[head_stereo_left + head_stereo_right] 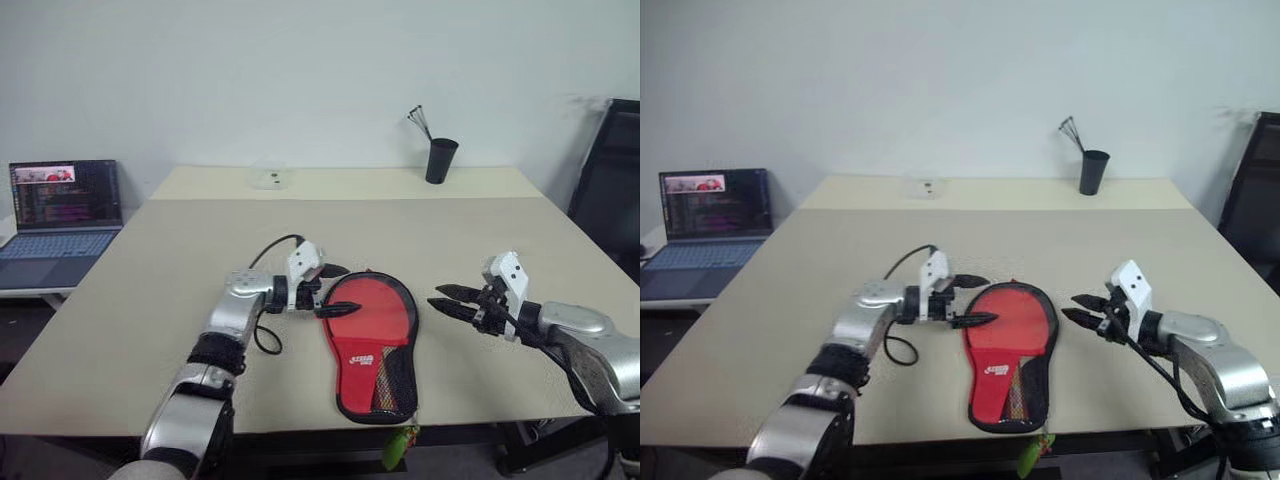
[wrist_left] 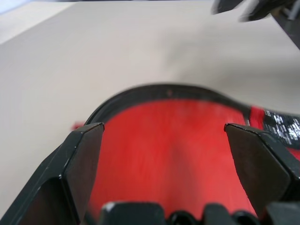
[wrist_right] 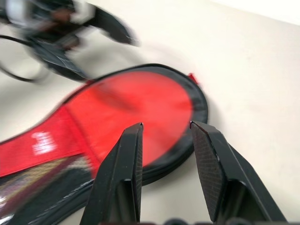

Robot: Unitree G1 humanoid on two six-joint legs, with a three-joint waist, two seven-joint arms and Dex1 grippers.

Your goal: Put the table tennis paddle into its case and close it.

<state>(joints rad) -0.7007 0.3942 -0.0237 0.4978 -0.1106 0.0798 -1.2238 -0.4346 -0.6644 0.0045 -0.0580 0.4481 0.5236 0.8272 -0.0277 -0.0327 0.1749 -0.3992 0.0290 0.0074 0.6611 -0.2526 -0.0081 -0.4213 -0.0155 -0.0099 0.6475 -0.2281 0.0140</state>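
The case [image 1: 368, 345] lies flat near the table's front edge, red side up with a white logo, black mesh and a black zipper rim. Its green tag [image 1: 398, 447] hangs over the edge. A tan strip shows through the mesh; the rest of the paddle is hidden, and I cannot tell whether the round red face is paddle or case. My left gripper [image 1: 338, 291] is open wide at the case's round left rim, one finger [image 2: 82, 164] over the red face and the other beyond the rim. My right gripper [image 1: 440, 298] hovers to the right of the case, apart from it, open by a narrow gap and holding nothing.
A black cup [image 1: 440, 160] with a wire tool stands at the table's back right, and a small clear object [image 1: 268, 178] sits at the back middle. An open laptop [image 1: 62, 215] sits on a side surface to the left. A black chair [image 1: 612, 180] stands at the right.
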